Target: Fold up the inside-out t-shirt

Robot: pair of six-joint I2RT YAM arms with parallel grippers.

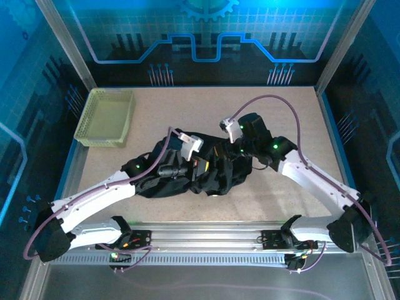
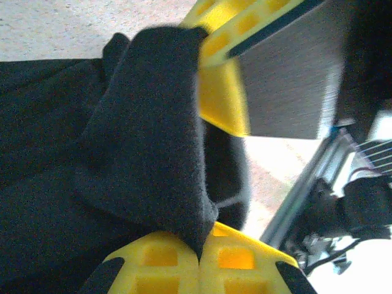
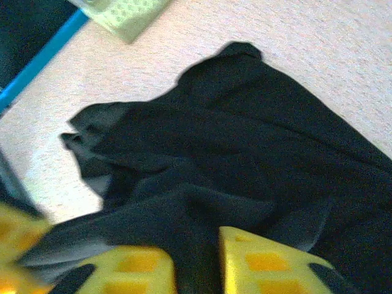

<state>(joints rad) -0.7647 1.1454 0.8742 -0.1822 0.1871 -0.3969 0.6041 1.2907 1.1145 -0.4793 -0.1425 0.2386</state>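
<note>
Centrally on the counter [image 1: 284, 115], somewhat toward its near edge, the inside-out t-shirt [image 1: 225, 178] is seen bunched into a dark, rumpled heap, and it is met by both arms from either side. In the left wrist view, the fingers [image 2: 153, 269] of the left gripper [image 2: 199, 254] are pressed together, and a raised fold of black cloth is pinched at the seam where they meet. The fold is drawn up from the rest of the shirt, which is spread below and to the left. In the right wrist view, the fingers [image 3: 269, 263] of the right gripper [image 3: 197, 263] are held a little apart with dark cloth lying in the gap. Whether that cloth is actually clamped cannot be told. Beyond them the shirt's edge is traced in an uneven line, with one peak pointing toward the far side. Bare counter is left beyond the shirt and to its right. A pale green mesh basket [image 1: 100, 140] is set in the far left corner, well apart from the cloth.
</note>
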